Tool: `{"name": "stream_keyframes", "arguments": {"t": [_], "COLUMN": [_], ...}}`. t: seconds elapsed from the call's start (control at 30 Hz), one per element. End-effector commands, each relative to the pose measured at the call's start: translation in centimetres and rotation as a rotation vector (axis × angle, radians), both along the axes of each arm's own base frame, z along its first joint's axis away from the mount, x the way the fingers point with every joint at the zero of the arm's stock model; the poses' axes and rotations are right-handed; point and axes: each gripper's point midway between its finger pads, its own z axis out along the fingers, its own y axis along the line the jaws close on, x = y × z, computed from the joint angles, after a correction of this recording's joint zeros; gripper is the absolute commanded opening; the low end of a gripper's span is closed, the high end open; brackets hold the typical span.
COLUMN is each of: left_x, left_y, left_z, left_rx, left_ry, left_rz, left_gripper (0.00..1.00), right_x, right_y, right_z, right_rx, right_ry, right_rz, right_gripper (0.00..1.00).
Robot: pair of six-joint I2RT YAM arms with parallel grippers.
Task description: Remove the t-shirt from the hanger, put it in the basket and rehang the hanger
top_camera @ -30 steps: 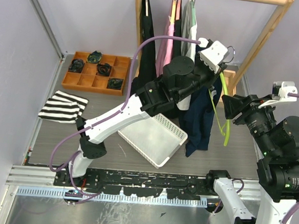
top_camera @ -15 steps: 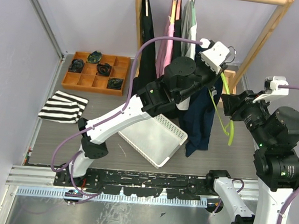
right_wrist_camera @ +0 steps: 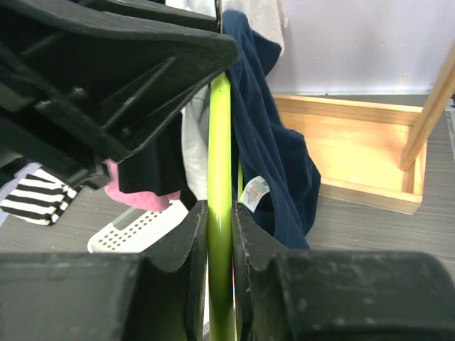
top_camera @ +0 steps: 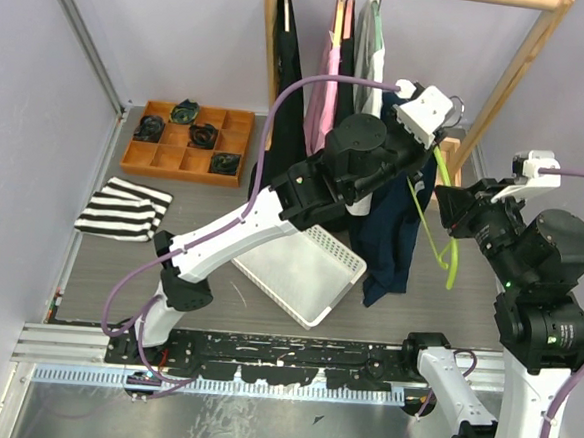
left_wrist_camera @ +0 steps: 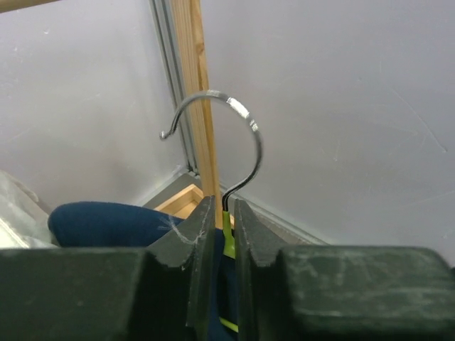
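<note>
Item: navy t-shirt (top_camera: 390, 246), one, draped on a lime-green plastic hanger (right_wrist_camera: 220, 142) with a metal hook (left_wrist_camera: 242, 121). Location: held in the air in front of the wooden clothes rail (top_camera: 524, 55), off the bar, above the grey desk (top_camera: 98, 276), just beside a white basket (top_camera: 298, 270). Condition: the cloth hangs long and bunched toward the left arm's side. The hanger limb on the right arm's side shows bare green, so one shoulder looks to be off it. A white neck label (right_wrist_camera: 254, 192) is exposed. Left claw (left_wrist_camera: 223, 213): jaws stand narrowly either side of the hanger's green neck, just under the hook, with a thin dark gap showing. Whether they pinch it cannot be told. Right claw (right_wrist_camera: 220, 209): closed tight on the bare green limb, pads flat against it. Handling, by judgement: the shirt is light, soft and limp with no shape of its own, and it will slide and drop freely once the collar clears. The hanger is stiff, smooth and likely to twist in a loose hold. Best purchase is a fold of cloth at the shoulder or collar, not the hem. Also present: striped cloth (top_camera: 122, 207), wooden tray of socks (top_camera: 187, 142).
</note>
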Motion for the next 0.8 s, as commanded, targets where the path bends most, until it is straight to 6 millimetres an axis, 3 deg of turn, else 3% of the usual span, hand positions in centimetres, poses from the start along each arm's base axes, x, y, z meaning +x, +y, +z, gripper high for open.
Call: {"name": "stream_keyframes", "arguments": {"t": [0.0, 0.07, 0.17, 0.4, 0.6, 0.77], "left_x": [-1.0, -1.1, -1.1, -1.6, -1.9, -1.9], "left_y": [1.3, 1.6, 2.1, 4.6, 6.4, 5.5], "left_z": [3.7, 3.9, 4.2, 4.2, 1.6, -1.5], "left_rx": [-0.071, -0.067, -0.062, -0.056, -0.026, 0.017], "left_ry": [-0.059, -0.065, -0.072, -0.068, -0.042, -0.003], "left_rz": [-0.003, 0.0, 0.01, 0.027, 0.049, -0.015], "left_gripper": [0.31, 0.44, 0.53, 0.61, 0.65, 0.69], "right_x": [0.6, 0.4, 0.4, 0.4, -0.1, -1.1], "right_y": [-1.1, -1.0, -1.0, -1.5, -1.7, -1.6], "right_z": [2.1, 2.4, 2.7, 3.0, 4.2, 5.2], "right_rx": [-0.003, 0.005, 0.01, 0.005, 0.001, 0.001], "right_ry": [-0.094, -0.109, -0.12, -0.14, -0.18, -0.226], "right_rz": [-0.062, -0.06, -0.059, -0.088, -0.098, -0.087], "right_gripper": [0.01, 0.0, 0.01, 0.01, 0.01, 0.01]}}
